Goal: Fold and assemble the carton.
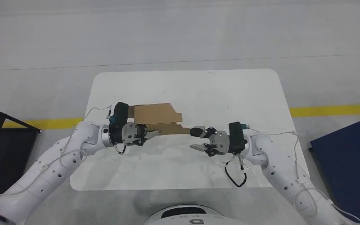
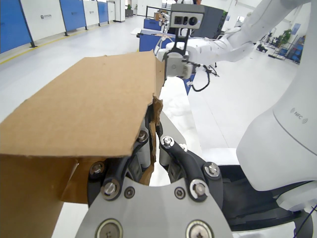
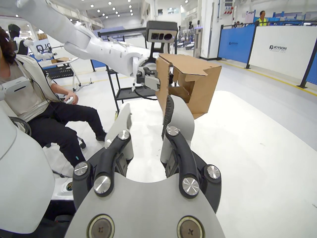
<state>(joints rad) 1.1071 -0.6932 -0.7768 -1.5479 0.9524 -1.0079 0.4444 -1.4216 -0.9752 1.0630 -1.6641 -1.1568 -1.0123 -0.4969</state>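
Observation:
A brown carton [image 1: 158, 115], partly folded up, is held off the white table [image 1: 253, 101] between my two arms. My left gripper [image 1: 147, 135] is shut on a torn wall edge of the carton [image 2: 86, 105], with the cardboard pinched between its fingers [image 2: 166, 141]. My right gripper [image 1: 197, 140] stands open at the carton's opposite end. In the right wrist view the carton [image 3: 195, 77] shows an open side with flaps inside, and one black-padded finger [image 3: 171, 111] of my right gripper [image 3: 151, 111] lies against its near wall; the other finger [image 3: 123, 120] is free.
The table's front edge runs just below both arms. A dark blue object [image 1: 337, 154] stands on the floor off the table's right side, and a black one [image 1: 12, 147] off its left. A black cable [image 1: 236, 174] loops under the right wrist.

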